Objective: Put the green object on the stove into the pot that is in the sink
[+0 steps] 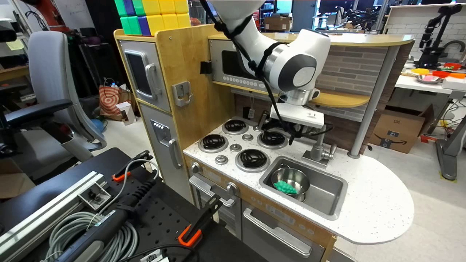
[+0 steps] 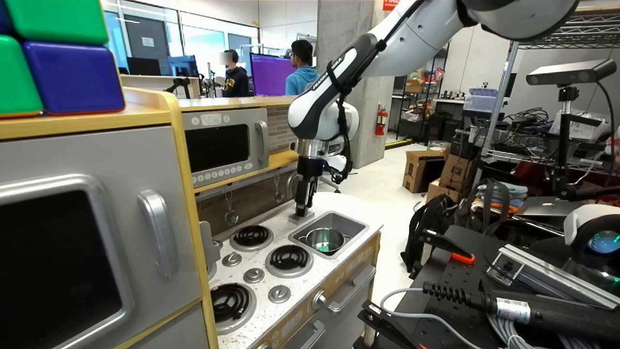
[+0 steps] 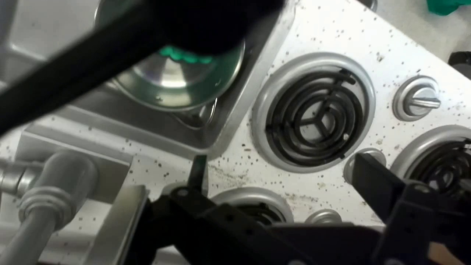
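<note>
The green object (image 1: 285, 187) lies inside the silver pot (image 1: 301, 176), which stands in the sink (image 1: 329, 196). Both exterior views show this, with the green object (image 2: 323, 248) low in the pot (image 2: 325, 235). In the wrist view the pot (image 3: 173, 88) is partly hidden by a dark part of the arm, and only an edge of the green object (image 3: 186, 56) shows. The stove's burner discs (image 1: 253, 159) hold no green object. My gripper (image 3: 279, 158) is open and empty above the counter, by the faucet and the rear burner; it also shows in an exterior view (image 2: 302, 208).
The faucet (image 1: 318, 152) stands behind the sink, close to my gripper. A shelf (image 1: 340, 98) and a toy microwave (image 1: 233, 65) are behind and above. A tall cabinet (image 1: 196, 72) borders the stove. A black table (image 1: 164, 218) with cables and clamps is in front.
</note>
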Tool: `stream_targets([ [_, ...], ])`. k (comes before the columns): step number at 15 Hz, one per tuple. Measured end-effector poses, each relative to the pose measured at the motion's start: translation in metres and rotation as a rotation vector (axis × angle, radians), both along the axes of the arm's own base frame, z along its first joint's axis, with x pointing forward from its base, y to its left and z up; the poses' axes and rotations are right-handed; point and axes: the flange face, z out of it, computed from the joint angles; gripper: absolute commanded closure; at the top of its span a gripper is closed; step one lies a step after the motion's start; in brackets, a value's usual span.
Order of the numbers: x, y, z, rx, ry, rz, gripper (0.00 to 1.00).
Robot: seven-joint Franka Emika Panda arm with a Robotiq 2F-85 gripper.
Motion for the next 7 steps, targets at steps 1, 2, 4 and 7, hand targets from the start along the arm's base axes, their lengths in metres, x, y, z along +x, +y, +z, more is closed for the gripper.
stream_targets([
  [1, -0.001, 0.002, 0.009, -0.004, -0.052, 0.025, 0.00],
  [2, -0.002, 0.004, 0.017, -0.010, -0.104, 0.049, 0.00],
  [4, -0.009, 0.007, 0.030, -0.019, -0.187, 0.092, 0.00],
  [7, -0.018, 0.008, 0.036, -0.021, -0.197, 0.111, 0.00],
])
